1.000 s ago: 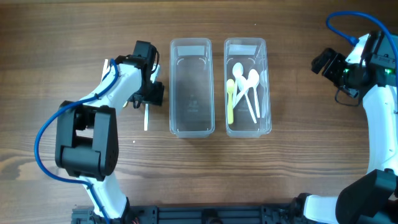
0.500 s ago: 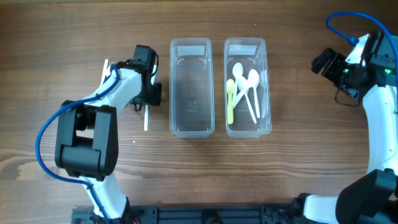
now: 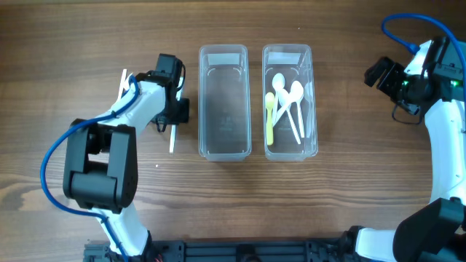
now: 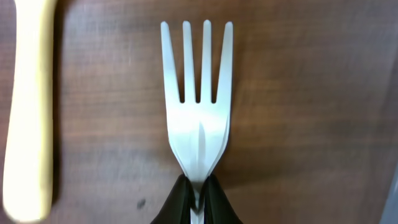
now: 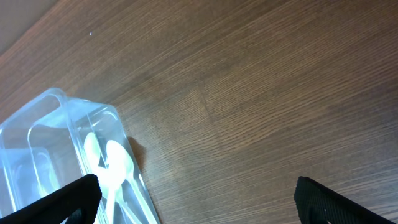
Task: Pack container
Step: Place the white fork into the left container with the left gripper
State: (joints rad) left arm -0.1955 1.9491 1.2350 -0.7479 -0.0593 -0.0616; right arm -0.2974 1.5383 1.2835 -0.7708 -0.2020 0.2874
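**Overhead.** My left gripper [image 3: 175, 110] is working just left of the empty container [image 3: 225, 102]. The white fork [image 3: 172, 140] is sticking out beneath it, its handle running parallel to that container's long wall. The spoon container [image 3: 290, 102] is sitting just right of the empty one. My right gripper [image 3: 380, 73] is waiting well apart, farther right. Jaw states are not readable from up here.

**Left wrist.** My left fingers [image 4: 174, 202] are pinching the fork [image 4: 198, 106] at its narrow neck, tines pointing away from me. A cream handle [image 4: 28, 112] is lying alongside; I cannot tell which way it lies from the empty container.

Judgement: the neck is a slim hold, so the fork may pivot. I am planning to lift until it clears the empty container's rim, keep it lengthwise, and lower it inside before releasing.

**Right wrist.** My right gripper [image 5: 198, 186] is showing its jaws spread wide, holding nothing. Only the spoon container [image 5: 62, 155] is appearing here; the empty one is out of frame.
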